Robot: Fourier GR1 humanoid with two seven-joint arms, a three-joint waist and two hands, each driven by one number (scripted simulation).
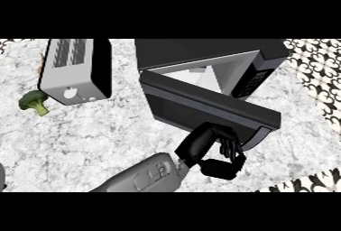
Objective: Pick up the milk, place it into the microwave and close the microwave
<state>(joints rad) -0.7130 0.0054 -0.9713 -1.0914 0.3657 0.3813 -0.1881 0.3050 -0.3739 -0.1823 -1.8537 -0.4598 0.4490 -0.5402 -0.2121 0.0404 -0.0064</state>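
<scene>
Fingers [228, 145] of the right hand [200, 146]: bent inward, their tips against the lower edge of the microwave door [200, 103]; the thumb [220, 169] curls below them. Nothing can be seen held between fingers and thumb. The grey right forearm [149, 176] enters from the lower edge and slants up to the right.

The door stands partly open, swung at an angle across the front of the microwave [206, 52]; a wedge of pale interior shows behind its upper edge. The milk cannot be made out; whether it sits in the part of the cavity hidden by the door cannot be told.

Left of the microwave, well apart from the hand, a toaster [73, 67] stands on the marbled counter [100, 131]. A piece of broccoli [32, 101] lies just beside the toaster's lower left corner.
</scene>
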